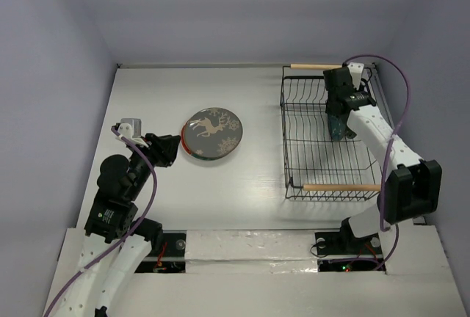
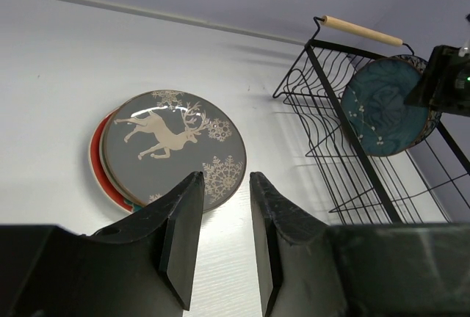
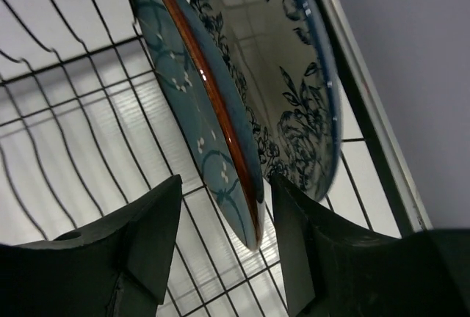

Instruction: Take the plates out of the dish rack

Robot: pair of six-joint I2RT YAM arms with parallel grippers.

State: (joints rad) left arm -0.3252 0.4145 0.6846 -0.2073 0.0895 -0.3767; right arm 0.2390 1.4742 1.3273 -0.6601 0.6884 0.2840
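Observation:
The grey-brown deer plate point(image 1: 212, 132) lies on top of a stack on the table; a red plate's rim point(image 2: 95, 161) shows beneath it. My left gripper point(image 1: 167, 148) is open and empty, just left of the stack; in its wrist view the jaws point(image 2: 225, 176) stand apart over bare table by the deer plate point(image 2: 172, 144). My right gripper point(image 1: 336, 120) is inside the dish rack point(image 1: 284, 133), open. Its jaws point(image 3: 224, 214) straddle the edge of the upright dark teal plate point(image 3: 198, 111). The white plate with the blue floral rim point(image 3: 290, 75) stands just behind it.
The rack has wooden handles at its far end point(image 1: 316, 66) and near end point(image 1: 341, 186), and it stands close to the right wall. The rack point(image 2: 323, 75) and the teal plate point(image 2: 385, 111) also show in the left wrist view. Purple cables loop over both arms.

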